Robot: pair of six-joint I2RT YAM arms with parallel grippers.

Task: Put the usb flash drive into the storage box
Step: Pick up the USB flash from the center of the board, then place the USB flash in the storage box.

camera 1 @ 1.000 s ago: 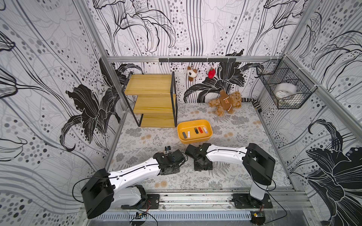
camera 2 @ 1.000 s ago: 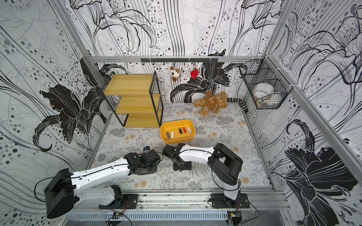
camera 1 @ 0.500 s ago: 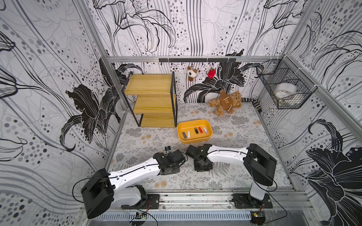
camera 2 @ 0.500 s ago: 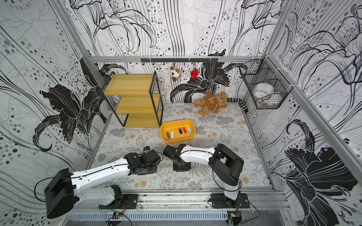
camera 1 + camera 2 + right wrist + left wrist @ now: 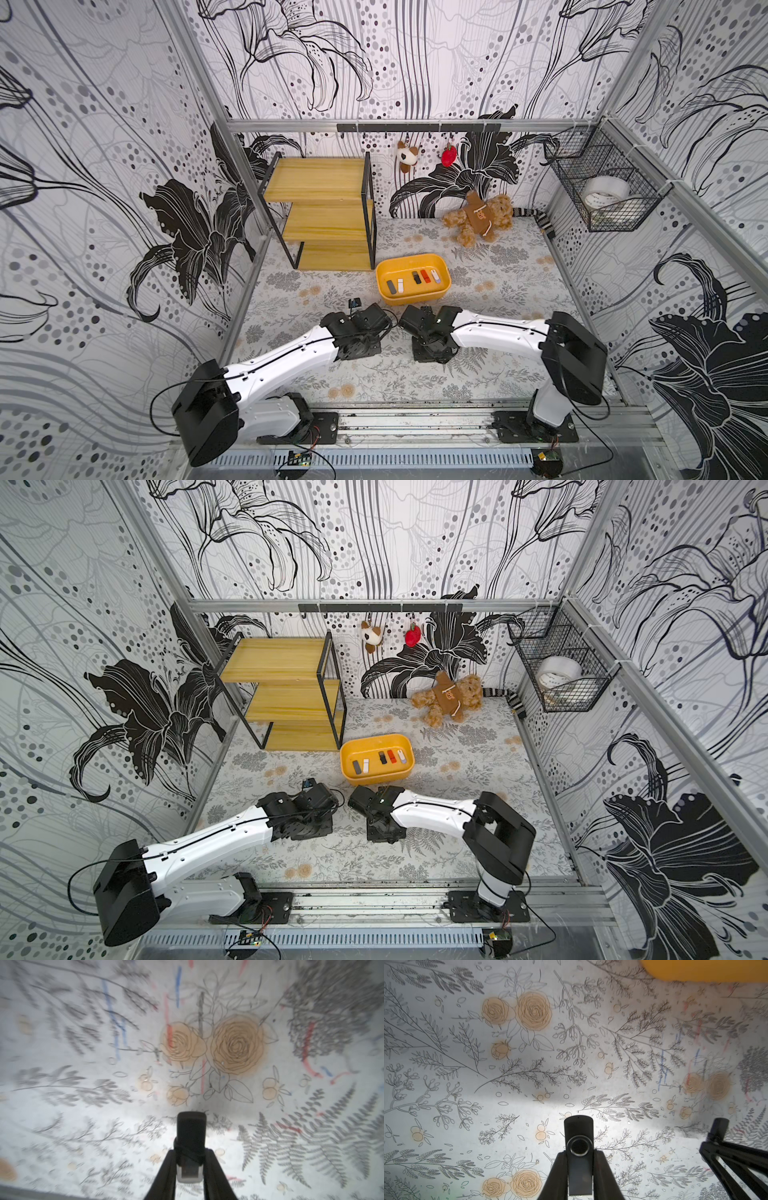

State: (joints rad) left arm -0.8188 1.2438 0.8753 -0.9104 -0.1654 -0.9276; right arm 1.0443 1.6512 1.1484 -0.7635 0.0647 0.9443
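USB flash drive (image 5: 578,1132) sat pinched in my left end effector (image 5: 580,1153), a second drive (image 5: 191,1126) in the right end effector (image 5: 190,1151); I reckoned both needed carrying over the storage box (image 5: 413,298).

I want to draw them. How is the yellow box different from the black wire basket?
The storage box is solid yellow-orange plastic; the wire basket is black see-through mesh. The storage box sits on the table; the wire basket hangs higher up at the side. The storage box holds five little flash drives; the wire basket holds a white tape roll. Both are open on top.
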